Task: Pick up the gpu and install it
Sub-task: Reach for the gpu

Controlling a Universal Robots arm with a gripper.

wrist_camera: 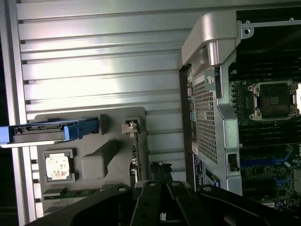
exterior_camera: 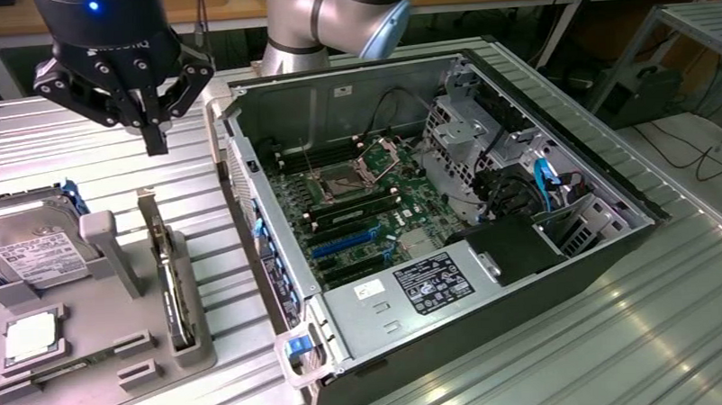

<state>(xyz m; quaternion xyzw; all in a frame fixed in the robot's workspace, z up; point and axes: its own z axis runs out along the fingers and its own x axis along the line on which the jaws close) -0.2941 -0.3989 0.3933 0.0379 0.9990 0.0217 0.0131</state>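
1. The claw [exterior_camera: 154, 129] hangs above the desk [exterior_camera: 83, 167] with its fingers drawn together, holding nothing.
2. The gpu [exterior_camera: 172, 281] has not been picked up. It stands on its long edge in a slot of the grey holder [exterior_camera: 126, 355], lower than the claw and slightly off to the side that faces away from the computer case [exterior_camera: 484, 279]. Claw and card are apart.
3. The card's long axis lies level with the desk and roughly parallel to the case's nearest wall. Judging from the wrist view, the fingertips sit beside one end of the card rather than over its middle, and the rest of its length runs away from the claw along the holder.
4. The card's upper edge stands free above the slot. A grey upright post [exterior_camera: 104, 247] of the holder rises just beside the card, on the side farther from the case. Beyond the post sit the hard drive [exterior_camera: 32, 245] and the CPU chip [exterior_camera: 30, 336].
5. On the claw's other side, only a narrow strip of bare desk separates the holder from the case wall.
6. The case lies open on its side with the motherboard [exterior_camera: 361, 211] and its blue slots [exterior_camera: 344, 244] exposed, lower than the claw. The case rim stands between the claw and the board, and the space above both looks open.
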